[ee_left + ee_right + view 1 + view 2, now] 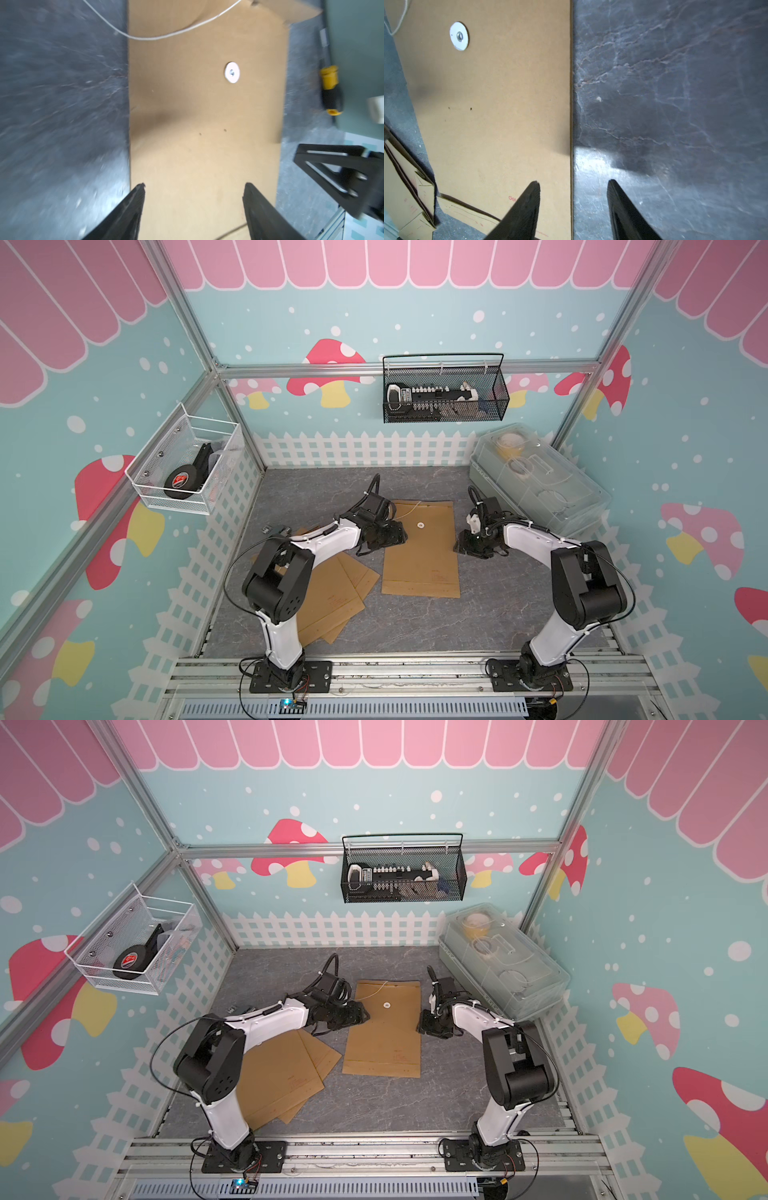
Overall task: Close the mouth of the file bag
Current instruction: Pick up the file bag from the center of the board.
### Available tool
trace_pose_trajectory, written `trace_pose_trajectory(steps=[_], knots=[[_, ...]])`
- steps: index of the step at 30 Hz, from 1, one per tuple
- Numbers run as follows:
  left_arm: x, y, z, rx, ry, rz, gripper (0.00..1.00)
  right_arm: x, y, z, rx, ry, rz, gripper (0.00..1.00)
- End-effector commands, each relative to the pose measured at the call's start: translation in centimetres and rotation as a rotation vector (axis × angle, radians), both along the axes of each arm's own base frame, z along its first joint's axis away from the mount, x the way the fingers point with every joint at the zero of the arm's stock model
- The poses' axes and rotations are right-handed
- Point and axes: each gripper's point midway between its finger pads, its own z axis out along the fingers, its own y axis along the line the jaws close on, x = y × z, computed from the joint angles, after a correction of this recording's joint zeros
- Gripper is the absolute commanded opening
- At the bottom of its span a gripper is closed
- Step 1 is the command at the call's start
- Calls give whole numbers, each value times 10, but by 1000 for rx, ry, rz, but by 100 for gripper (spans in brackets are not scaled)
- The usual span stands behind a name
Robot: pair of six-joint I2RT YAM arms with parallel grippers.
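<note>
Brown kraft-paper file bag (420, 560) lies flat between both grippers. Its long axis runs ahead of their fingertips, and its flap and loose white string (166, 37) lie beyond, nearer the left gripper (397, 536). That gripper's jaws stand apart over the bag, empty. The right gripper (573, 182) is parted astride its edge, empty. One such bag, one round white button (420, 525), at least two spare brown bags (332, 605).

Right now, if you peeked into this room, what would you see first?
The brown file bag lies flat in the middle of the grey table, a white round button near its far end. The left gripper and right gripper reach in from either side, both open at its edges. Pink and red mushrooms dot the walls.
</note>
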Motion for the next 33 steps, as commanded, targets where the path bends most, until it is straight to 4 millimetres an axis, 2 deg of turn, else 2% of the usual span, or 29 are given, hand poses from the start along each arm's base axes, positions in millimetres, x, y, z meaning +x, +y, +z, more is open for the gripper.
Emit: trace_pose_trajectory(steps=[1, 5, 7, 11, 13, 15, 17, 20, 23, 26, 29, 33], knots=[[-5, -6, -9, 6, 37, -77, 74, 12, 16, 0, 80, -3, -1, 53], [-12, -4, -27, 15, 78, -89, 73, 19, 23, -13, 111, 28, -9, 51], [-15, -5, -32, 4, 86, -93, 72, 24, 33, -11, 166, 16, 17, 51], [-20, -12, -31, -51, 93, -108, 69, 31, 64, 28, 375, -99, 101, 50], [-20, -15, -28, -71, 90, -114, 68, 32, 72, 50, 448, -157, 121, 48], [-20, -16, -25, -83, 80, -116, 67, 30, 75, 60, 487, -188, 132, 48], [-20, -17, -24, -92, 76, -114, 67, 27, 72, 51, 472, -179, 116, 46], [-20, -21, -25, -115, 81, -114, 65, 22, 61, 16, 385, -109, 84, 42], [-20, -23, -29, -121, 85, -116, 63, 22, 59, -3, 365, -87, 72, 39], [-21, -26, -33, -129, 89, -123, 60, 28, 64, -4, 420, -93, 42, 36], [-22, -30, -38, -143, 97, -134, 57, 34, 75, 5, 525, -116, 21, 34], [-24, -38, -44, -164, 108, -145, 53, 36, 81, 6, 563, -113, 7, 37]])
